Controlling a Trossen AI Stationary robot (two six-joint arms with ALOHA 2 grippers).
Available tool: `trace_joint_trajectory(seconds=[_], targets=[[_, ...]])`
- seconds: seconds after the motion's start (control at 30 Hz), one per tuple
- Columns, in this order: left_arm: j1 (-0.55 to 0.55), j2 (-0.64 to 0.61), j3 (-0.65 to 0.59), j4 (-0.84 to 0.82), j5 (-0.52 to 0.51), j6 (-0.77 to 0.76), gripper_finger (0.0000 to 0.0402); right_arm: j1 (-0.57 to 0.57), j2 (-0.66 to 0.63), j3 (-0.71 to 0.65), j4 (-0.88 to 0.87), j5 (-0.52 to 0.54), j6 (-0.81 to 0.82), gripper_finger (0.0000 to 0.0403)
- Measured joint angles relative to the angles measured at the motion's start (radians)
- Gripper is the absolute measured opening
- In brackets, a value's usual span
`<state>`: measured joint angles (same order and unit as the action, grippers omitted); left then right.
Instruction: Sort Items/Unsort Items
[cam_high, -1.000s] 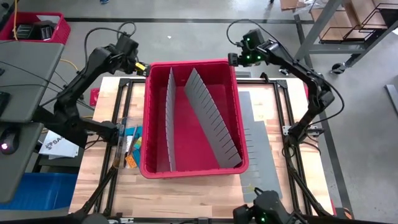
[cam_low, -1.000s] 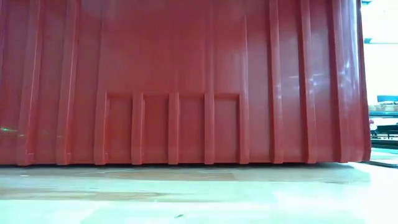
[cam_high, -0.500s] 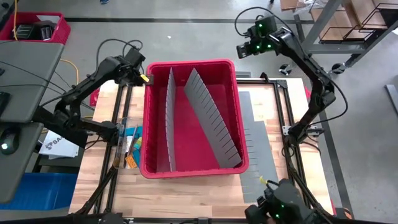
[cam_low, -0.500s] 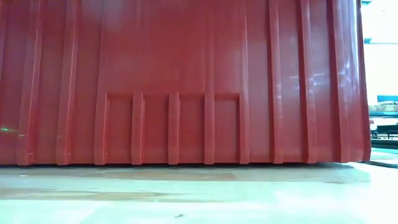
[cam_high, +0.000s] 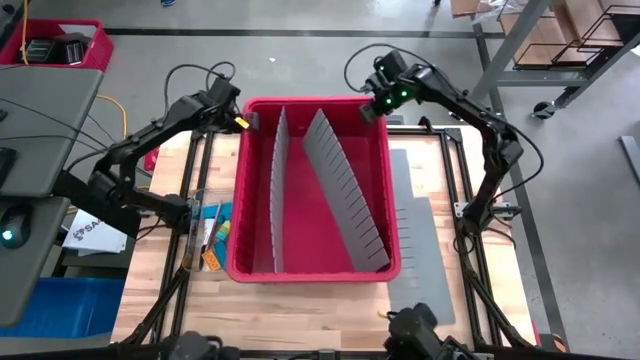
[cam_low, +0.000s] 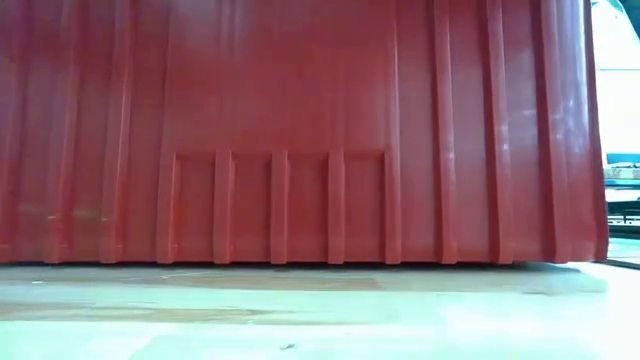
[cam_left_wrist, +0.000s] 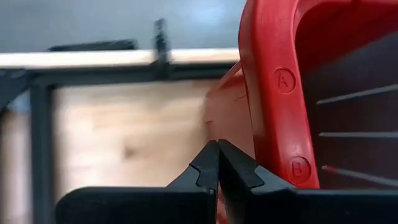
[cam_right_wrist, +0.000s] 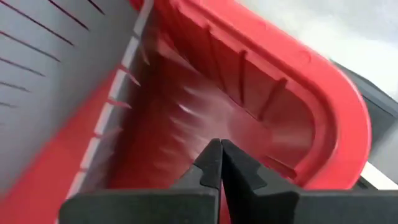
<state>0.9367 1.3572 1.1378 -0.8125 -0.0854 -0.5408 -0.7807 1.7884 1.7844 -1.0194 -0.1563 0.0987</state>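
Red bin with two grey dividers shifts slightly toward the table's right edge versus a second ago; in the low view its wall now reaches further right. Both arms move in on the far corners since half a second ago. Left pincer sits at the bin's far-left corner, fingers together, tips beside the rim, not gripping it. Right pincer sits at the far-right corner, fingers together over the inner wall, holding nothing. Likely the bin is being nudged or repositioned; no sorting yet.

Items lie in a clear tray at the table's left edge, touching the bin's left wall, untouched.

Hidden: bin floor behind the dividers is partly blocked; individual items are too small to tell apart; the low view shows only the bin wall.
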Motion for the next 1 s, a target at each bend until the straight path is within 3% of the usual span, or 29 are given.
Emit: trace_joint_trajectory(seconds=[0.17, 0.37, 0.67, 0.83, 1.0], targets=[[-0.006, 0.071, 0.0, 0.159, 0.088, -0.03, 0.0, -0.007, -0.01, 0.0, -0.159, 0.082, -0.026, 0.0], [-0.04, 0.179, 0.03, 0.318, 0.142, -0.051, 0.0, 0.015, -0.057, 0.0, -0.298, 0.077, -0.006, 0.0], [-0.05, 0.331, 0.302, 0.329, 0.17, 0.087, 0.0, 0.088, -0.164, 0.001, -0.301, 0.07, 0.109, 0.0], [-0.053, 0.285, 0.484, 0.232, 0.143, 0.264, 0.0, 0.066, -0.23, 0.03, -0.281, 0.161, 0.111, 0.0], [-0.136, 0.105, 0.514, 0.07, 0.116, 0.543, 0.0, 0.0, -0.24, 0.035, -0.175, 0.154, 0.103, 0.0]])
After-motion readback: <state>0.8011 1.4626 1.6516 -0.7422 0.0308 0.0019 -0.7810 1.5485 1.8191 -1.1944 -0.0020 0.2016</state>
